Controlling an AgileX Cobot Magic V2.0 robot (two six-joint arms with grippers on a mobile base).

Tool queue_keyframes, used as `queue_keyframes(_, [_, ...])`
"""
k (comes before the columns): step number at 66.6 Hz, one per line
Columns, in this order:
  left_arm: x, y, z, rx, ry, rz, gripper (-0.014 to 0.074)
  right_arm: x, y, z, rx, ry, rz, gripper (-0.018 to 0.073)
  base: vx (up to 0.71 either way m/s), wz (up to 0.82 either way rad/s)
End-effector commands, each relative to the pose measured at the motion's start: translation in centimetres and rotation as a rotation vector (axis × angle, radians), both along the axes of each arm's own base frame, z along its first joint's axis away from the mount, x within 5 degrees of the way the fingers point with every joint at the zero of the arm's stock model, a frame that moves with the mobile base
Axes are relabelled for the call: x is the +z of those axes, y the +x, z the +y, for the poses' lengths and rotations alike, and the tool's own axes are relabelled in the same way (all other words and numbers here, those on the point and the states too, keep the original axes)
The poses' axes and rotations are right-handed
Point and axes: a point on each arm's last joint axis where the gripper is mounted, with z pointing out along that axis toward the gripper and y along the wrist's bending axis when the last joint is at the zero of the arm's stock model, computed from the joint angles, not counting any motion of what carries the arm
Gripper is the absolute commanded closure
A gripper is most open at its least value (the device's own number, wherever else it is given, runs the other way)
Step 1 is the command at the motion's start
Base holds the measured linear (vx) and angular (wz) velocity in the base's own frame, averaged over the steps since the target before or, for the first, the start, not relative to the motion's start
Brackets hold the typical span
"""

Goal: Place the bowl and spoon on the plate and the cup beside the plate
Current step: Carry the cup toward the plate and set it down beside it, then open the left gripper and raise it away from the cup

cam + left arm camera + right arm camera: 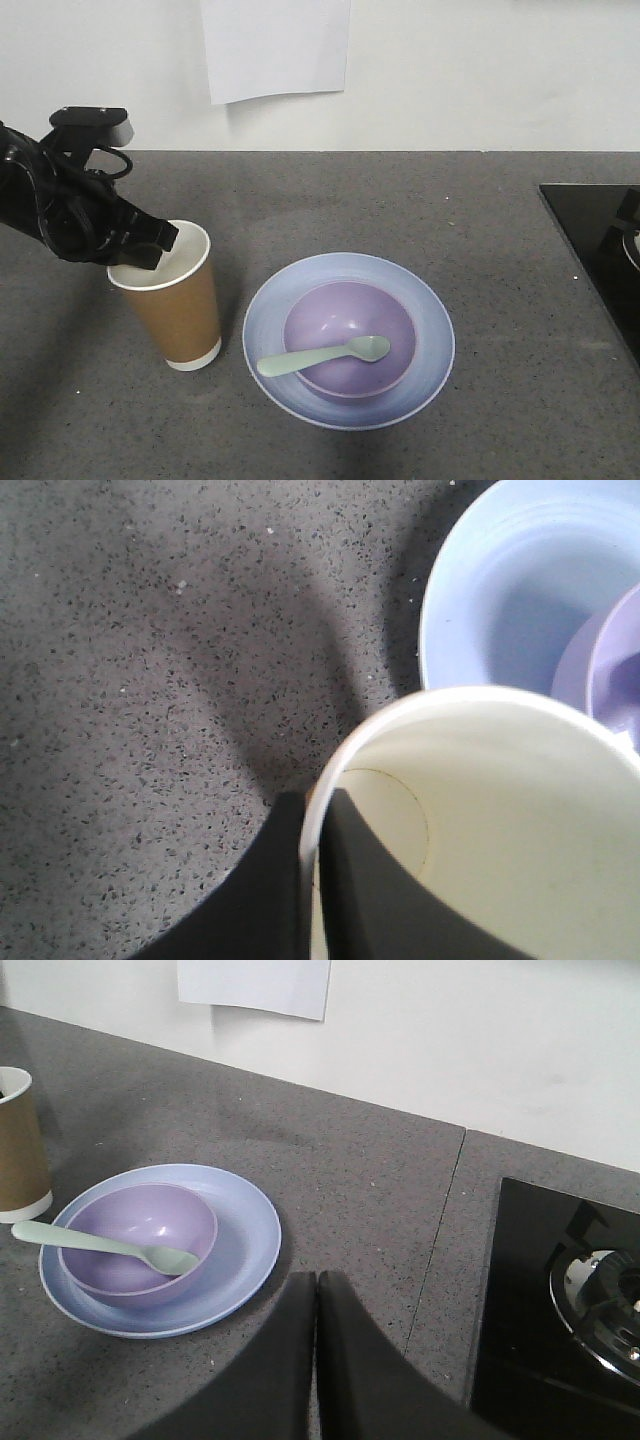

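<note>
The brown paper cup (pixel 180 320) stands upright on the grey counter, just left of the pale blue plate (pixel 420 385). My left gripper (pixel 150 250) is shut on the cup's rim at its far-left side. In the left wrist view one finger is inside the cup (pixel 500 810) and one outside, with the gripper (pixel 312 810) pinching the wall. The lavender bowl (pixel 340 320) sits on the plate, and the mint spoon (pixel 320 355) lies across it, handle over the left rim. My right gripper (pixel 316 1280) is shut and holds nothing, hovering right of the plate (pixel 250 1230).
A black glass stove (pixel 595 250) with a burner (pixel 610 1310) occupies the counter's right end. A white sheet of paper (pixel 275 45) hangs on the back wall. A seam (pixel 440 1250) runs across the counter between plate and stove.
</note>
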Motion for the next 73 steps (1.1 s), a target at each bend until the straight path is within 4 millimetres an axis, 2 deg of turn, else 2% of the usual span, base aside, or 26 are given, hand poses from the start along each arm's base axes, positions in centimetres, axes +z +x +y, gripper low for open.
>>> queue_keyframes(1, [0.87, -0.02, -0.26, 0.019, -0.039, -0.043, 0.0604, 1.02, 0.27, 0.07, -0.004, 0.011, -0.069, 0.0565, 0.0, 0.0])
queue_keyframes(8, [0.13, -0.06, -0.23, 0.021, -0.033, -0.023, 0.0604, 1.01, 0.27, 0.06, -0.004, 0.011, -0.068, 0.0565, 0.0, 0.0])
queue_keyframes(42, [0.12, -0.09, -0.22, 0.021, -0.033, -0.023, 0.057, 1.02, 0.29, 0.02, -0.008, 0.006, -0.07, 0.0565, 0.0, 0.0])
queue_keyframes(51, [0.28, -0.1, -0.23, 0.021, -0.035, -0.027, 0.0507, 1.02, 0.29, 0.01, -0.008, 0.006, -0.071, 0.0565, 0.0, 0.0])
queue_keyframes(73, [0.67, -0.25, -0.34, 0.024, -0.056, -0.033, 0.0265, 1.02, 0.29, 0.01, -0.008, 0.006, -0.071, 0.0565, 0.0, 0.0])
